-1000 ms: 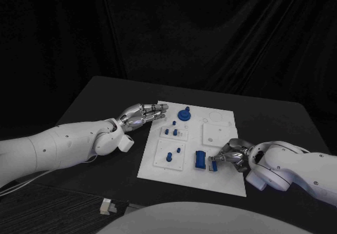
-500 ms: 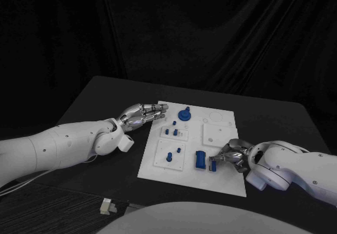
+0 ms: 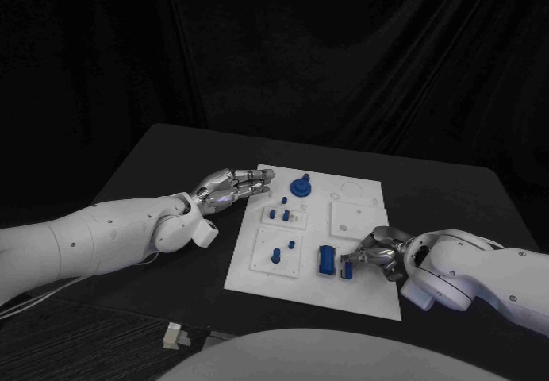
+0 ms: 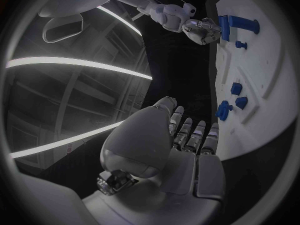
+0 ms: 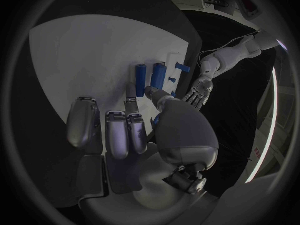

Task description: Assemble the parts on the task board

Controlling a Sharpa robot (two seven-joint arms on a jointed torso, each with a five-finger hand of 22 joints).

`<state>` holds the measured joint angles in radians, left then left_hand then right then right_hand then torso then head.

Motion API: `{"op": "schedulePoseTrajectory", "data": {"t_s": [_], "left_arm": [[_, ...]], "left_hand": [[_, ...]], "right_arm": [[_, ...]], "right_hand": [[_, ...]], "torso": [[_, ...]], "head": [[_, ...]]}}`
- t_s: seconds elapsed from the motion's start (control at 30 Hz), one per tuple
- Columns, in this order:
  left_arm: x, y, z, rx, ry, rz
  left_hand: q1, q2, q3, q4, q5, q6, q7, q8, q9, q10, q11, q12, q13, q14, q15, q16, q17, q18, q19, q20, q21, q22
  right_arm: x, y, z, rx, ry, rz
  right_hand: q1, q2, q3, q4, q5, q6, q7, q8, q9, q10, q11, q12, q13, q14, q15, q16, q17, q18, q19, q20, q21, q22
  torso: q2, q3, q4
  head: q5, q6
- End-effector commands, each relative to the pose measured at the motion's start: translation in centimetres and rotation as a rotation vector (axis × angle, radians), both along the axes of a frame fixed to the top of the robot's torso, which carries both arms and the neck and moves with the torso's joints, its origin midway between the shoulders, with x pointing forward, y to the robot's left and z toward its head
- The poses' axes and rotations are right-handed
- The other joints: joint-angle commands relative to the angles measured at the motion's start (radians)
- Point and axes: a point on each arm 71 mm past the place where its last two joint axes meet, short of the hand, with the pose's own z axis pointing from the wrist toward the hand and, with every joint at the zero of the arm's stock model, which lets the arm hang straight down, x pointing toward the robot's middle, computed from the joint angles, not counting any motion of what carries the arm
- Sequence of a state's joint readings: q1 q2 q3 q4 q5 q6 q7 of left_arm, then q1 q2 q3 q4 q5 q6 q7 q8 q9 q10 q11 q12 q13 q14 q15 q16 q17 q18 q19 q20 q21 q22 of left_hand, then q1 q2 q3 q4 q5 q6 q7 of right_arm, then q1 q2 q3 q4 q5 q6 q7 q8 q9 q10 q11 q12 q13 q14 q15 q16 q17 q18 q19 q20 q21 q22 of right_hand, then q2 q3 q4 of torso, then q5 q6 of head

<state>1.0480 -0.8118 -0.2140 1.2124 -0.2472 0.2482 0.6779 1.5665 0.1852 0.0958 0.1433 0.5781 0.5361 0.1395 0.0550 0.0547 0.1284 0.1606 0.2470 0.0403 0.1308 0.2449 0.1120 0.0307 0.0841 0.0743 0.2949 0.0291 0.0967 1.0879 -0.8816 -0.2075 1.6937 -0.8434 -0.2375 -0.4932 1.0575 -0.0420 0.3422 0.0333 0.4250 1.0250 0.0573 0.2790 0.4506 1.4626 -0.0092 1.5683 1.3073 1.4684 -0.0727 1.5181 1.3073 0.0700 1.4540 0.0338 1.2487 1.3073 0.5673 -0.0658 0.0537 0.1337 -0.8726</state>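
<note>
At right fingertips: a short blue part (image 3: 347,271) stood on the board (image 3: 360,295), just beside a taller blue part (image 3: 326,261), which lay on its far side from the fingers.
Right hand (image 3: 380,255): its fingers (image 5: 132,106) were drawn narrow, tips at the short part; I could not tell whether they pinched it or only touched it.
Change at right hand: almost none over the last second; the hand and the short part kept the same place, with at most a slight settling of the fingertips.
Left hand (image 3: 232,186): it hovered near the board's far left edge, fingers stretched out side by side and holding nothing, their tips above the white rim.
Ahead of left fingertips: a knobbed part (image 3: 300,186) stood untouched, apart from them; three small parts (image 3: 277,213) sat nearer the robot.
Change at left hand: none; it stayed put.
Meaning for task: the stillness suggested a slow seating or alignment step, not a carry. The short part was probably being pressed or adjusted into its slot beside the taller one.
Progress: several parts already stood in the board; some recesses on its right half looked unfilled, so work seemed to remain.
Risk: a sideways push from the fingertips could tip the short part against its neighbour.
</note>
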Motion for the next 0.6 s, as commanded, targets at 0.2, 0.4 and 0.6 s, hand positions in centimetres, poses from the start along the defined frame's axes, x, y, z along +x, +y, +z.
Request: {"op": "schedulePoseTrajectory", "data": {"t_s": [0.2,0.4,0.6], "left_arm": [[-0.08,-0.22,0.04,-0.024,0.001,-0.009],[-0.08,-0.26,0.01,-0.024,0.003,-0.011],[-0.09,-0.28,-0.02,-0.023,0.005,-0.012]], "left_hand": [[-0.003,-0.004,0.006,0.002,0.004,-0.003,0.002,0.003,0.0,0.003,0.008,0.006,0.001,-0.002,0.008,0.006,0.002,-0.011,0.003,0.0,-0.003,-0.001],[-0.004,-0.004,0.008,0.002,0.004,-0.004,0.002,0.003,0.0,0.002,0.008,0.006,0.001,-0.001,0.009,0.007,0.002,-0.011,0.003,0.0,-0.003,-0.001],[-0.004,-0.004,0.008,0.002,0.004,-0.004,0.002,0.003,0.0,0.002,0.008,0.006,0.001,-0.001,0.009,0.007,0.002,-0.011,0.003,0.0,-0.003,-0.001]], "right_arm": [[-0.09,-0.01,-0.07,-0.015,-0.016,0.008],[-0.1,-0.03,-0.06,-0.015,-0.017,0.009],[-0.11,-0.07,-0.06,-0.015,-0.017,0.009]], "right_hand": [[-0.008,0.0,-0.029,0.01,-0.043,-0.012,0.003,0.0,0.004,0.108,-0.005,0.003,0.263,0.081,-0.005,-0.006,0.16,0.002,-0.006,-0.001,-0.008,0.167],[-0.022,0.0,-0.067,0.037,-0.118,-0.013,0.004,0.003,0.008,0.108,-0.003,0.003,0.263,0.081,-0.003,-0.005,0.161,0.002,-0.006,0.001,-0.011,0.167],[-0.044,-0.001,-0.105,0.069,-0.189,-0.012,0.005,0.005,0.011,0.108,-0.002,0.003,0.263,0.081,-0.002,-0.005,0.162,0.002,-0.005,0.002,-0.012,0.167]], "torso": [[0.0,0.0002,0.0],[0.0,0.0,-0.0002],[0.0,0.0001,0.0]], "head": [[0.0,0.0],[0.001,0.0],[0.0,0.0]]}}
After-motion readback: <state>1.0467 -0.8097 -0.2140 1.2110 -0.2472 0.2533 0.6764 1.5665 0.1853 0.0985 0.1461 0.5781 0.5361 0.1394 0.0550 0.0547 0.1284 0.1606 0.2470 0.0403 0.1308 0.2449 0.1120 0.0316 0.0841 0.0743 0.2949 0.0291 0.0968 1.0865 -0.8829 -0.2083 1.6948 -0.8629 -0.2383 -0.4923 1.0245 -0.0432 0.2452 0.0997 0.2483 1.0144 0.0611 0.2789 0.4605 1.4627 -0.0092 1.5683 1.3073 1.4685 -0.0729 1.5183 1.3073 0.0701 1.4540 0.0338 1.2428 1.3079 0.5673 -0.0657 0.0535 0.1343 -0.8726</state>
